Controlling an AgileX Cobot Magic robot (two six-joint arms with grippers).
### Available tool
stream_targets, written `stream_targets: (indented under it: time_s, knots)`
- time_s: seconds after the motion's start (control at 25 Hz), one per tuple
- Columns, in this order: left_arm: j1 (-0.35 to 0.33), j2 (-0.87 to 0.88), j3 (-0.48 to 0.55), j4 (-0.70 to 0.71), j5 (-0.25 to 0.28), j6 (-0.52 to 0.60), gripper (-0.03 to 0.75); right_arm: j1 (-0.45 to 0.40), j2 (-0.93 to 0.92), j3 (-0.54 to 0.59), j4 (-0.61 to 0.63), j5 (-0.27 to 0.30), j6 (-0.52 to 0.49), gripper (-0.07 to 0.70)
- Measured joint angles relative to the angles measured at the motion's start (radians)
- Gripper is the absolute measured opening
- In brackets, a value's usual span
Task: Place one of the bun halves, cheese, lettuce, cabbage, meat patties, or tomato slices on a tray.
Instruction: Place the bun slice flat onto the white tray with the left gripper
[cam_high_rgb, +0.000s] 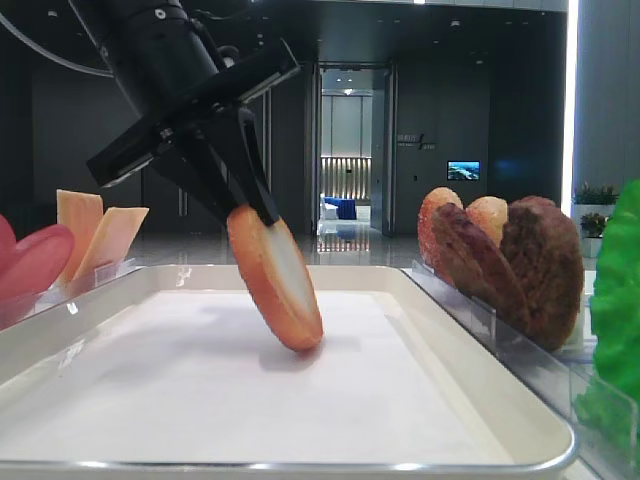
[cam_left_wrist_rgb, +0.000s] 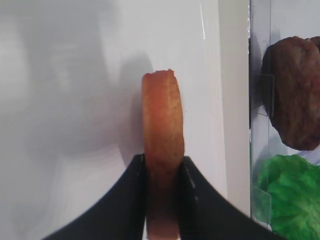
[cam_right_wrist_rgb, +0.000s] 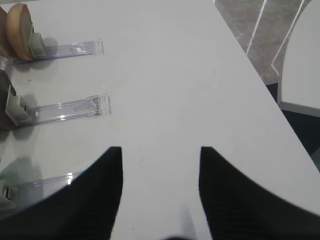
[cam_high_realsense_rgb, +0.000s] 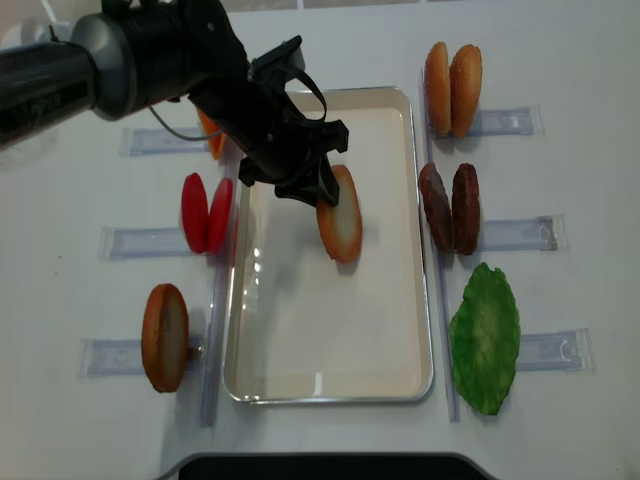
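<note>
Exterior high view, low at the tray's edge: my left gripper (cam_high_rgb: 262, 212) is clenched on one bun half (cam_high_rgb: 275, 277), which tilts with its lower rim touching the white liner of the tray (cam_high_rgb: 480, 385). Two cheese slices (cam_high_rgb: 97, 233) stand at the left with tomato slices (cam_high_rgb: 30, 262) in front of them. On the right I count two more bun halves (cam_high_rgb: 462, 220) and two meat patties (cam_high_rgb: 520, 265), with green lettuce (cam_high_rgb: 615, 330) at the edge. A small lit screen glows on the far wall, too small to read.

Right wrist view: my right gripper (cam_right_wrist_rgb: 161, 155) hangs released over the bare counter (cam_right_wrist_rgb: 190, 75), its dark fingers (cam_right_wrist_rgb: 100, 190) apart. Three clear holders (cam_right_wrist_rgb: 70, 107) lie at the left. I see no writing.

Left wrist view: my gripper's fingers (cam_left_wrist_rgb: 130, 200) pinch the bun half (cam_left_wrist_rgb: 162, 135) on edge, above the tray liner. One patty and the lettuce lie beyond the rim.

Overhead realsense view: the held bun half (cam_high_realsense_rgb: 340, 215) sits in the tray's upper middle. I count two tomato slices (cam_high_realsense_rgb: 207, 212), one brown disc (cam_high_realsense_rgb: 165, 337) at lower left, two bun halves (cam_high_realsense_rgb: 452, 88), two patties (cam_high_realsense_rgb: 450, 207), one lettuce leaf (cam_high_realsense_rgb: 485, 338).
</note>
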Motion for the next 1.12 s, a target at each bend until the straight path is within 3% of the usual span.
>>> stream_targets:
  time_s: [0.4,0.64,1.12]
  knots:
    - [0.0,0.0,0.002,0.0,-0.002,0.0,0.132,0.0,0.0,0.0,0.0,0.0,0.0,0.34]
    - [0.0,0.0,0.002,0.023,0.005,-0.012,0.211,0.0,0.0,0.0,0.0,0.0,0.0,0.34]
    - [0.0,0.0,0.003,0.12,0.056,-0.087,0.267,0.0,0.0,0.0,0.0,0.0,0.0,0.34]
